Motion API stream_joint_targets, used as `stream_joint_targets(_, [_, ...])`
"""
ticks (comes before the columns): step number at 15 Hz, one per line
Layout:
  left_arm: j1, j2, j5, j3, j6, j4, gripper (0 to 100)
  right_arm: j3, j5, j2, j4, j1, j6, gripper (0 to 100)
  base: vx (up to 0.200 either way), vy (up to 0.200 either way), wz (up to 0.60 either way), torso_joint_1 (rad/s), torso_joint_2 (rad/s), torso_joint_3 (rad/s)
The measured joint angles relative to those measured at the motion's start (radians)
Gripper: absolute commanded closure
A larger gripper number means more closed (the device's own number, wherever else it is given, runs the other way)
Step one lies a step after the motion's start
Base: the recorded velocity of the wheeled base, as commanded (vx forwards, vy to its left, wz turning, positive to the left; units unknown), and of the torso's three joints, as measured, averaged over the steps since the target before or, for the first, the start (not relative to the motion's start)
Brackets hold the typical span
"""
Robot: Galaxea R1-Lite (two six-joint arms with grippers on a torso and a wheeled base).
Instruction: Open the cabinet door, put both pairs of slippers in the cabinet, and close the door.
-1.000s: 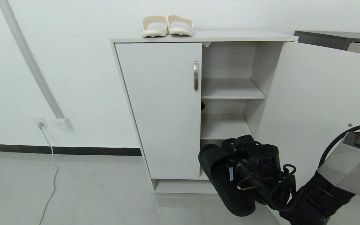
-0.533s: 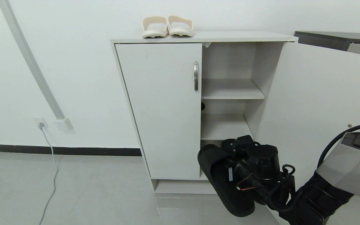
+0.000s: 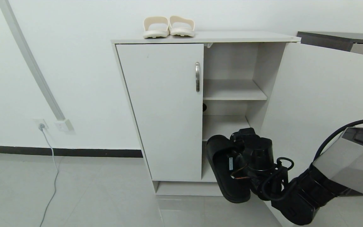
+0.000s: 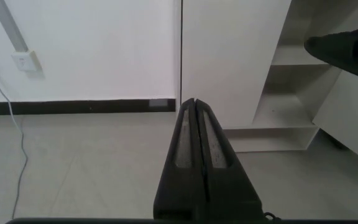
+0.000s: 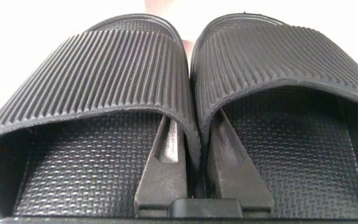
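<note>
My right gripper (image 3: 235,155) is shut on a pair of black slippers (image 3: 227,168), held on edge in front of the cabinet's open lower right compartment. In the right wrist view its fingers (image 5: 166,165) pinch the two inner straps of the black slippers (image 5: 247,68) together. A cream pair of slippers (image 3: 169,26) lies on the cabinet top (image 3: 232,36). The right door (image 3: 320,104) stands open; the left door (image 3: 162,110) with its metal handle (image 3: 197,76) is closed. My left gripper (image 4: 195,109) is shut on nothing, up in the air, in front of the cabinet (image 4: 229,56).
Two bare shelves (image 3: 232,91) show inside the open right side. A wall socket with a cable (image 3: 50,164) is at the left. A grey cabinet (image 3: 339,39) stands behind the open door. Tiled floor lies in front.
My right arm has lifted the black slippers up and in toward the cabinet's lower opening.
</note>
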Motion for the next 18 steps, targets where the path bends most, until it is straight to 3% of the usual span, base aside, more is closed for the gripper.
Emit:
stream_joint_targets(4, [0.000,0.000,0.001,0.000,-0.003,0.000,100,-0.188,-0.141,0.020,0.293,0.024,0.176,100,0.000,0.000,0.00,0.000,0.00,0.000])
stream_joint_targets(10, [0.001,0.000,0.003,0.000,-0.005,-0.001,100,-0.223,-0.148,0.029,0.302,0.030,0.184,100,0.000,-0.200,0.00,0.006,0.00,0.002])
stream_joint_targets(18, [0.000,0.000,0.003,0.000,-0.004,0.001,100,-0.226,-0.139,0.104,0.196,0.047,0.153,100,0.000,0.000,0.00,0.000,0.00,0.000])
